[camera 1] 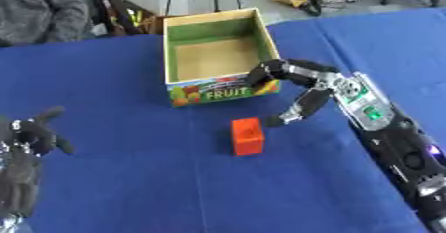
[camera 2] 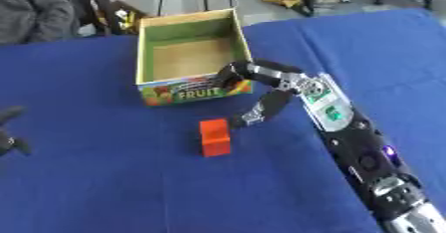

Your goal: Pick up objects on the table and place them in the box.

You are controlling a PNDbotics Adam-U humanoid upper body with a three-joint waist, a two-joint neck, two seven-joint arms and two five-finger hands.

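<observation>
Nearest the camera, at the lower left of the left eye view, the left robot hand point(camera 1: 31, 137) sits idle over the blue-covered bench point(camera 1: 131, 187), fingers relaxed and spread, holding nothing.

Right robot hand point(camera 1: 292, 90) reaches in from the right side. Its fingers are parted and arched: one set curls toward the front right corner of the box point(camera 1: 215, 58), while a lower finger points down to just beside the upper right edge of the orange block point(camera 1: 247, 136). Nothing is clamped between them. Whether that fingertip touches the block cannot be told.

Orange block: stands on the bench just in front of the box, apart from it, roughly below the box's front right corner. It is a plain cube, about as tall as wide. Judgement: rigid, light, not fragile, with smooth flat faces that may slip under a shallow pinch. Best hold appears to be across two opposite side faces, near mid-height, thumb against fingers; gripping at the top edge alone risks tipping it over.

Box: open-topped, green inside walls, tan floor, front panel printed with fruit and the word FRUIT. Visible interior holds nothing; the near inside wall is hidden by the front panel.

Task status, as judged: block not yet grasped, placement outstanding.
</observation>
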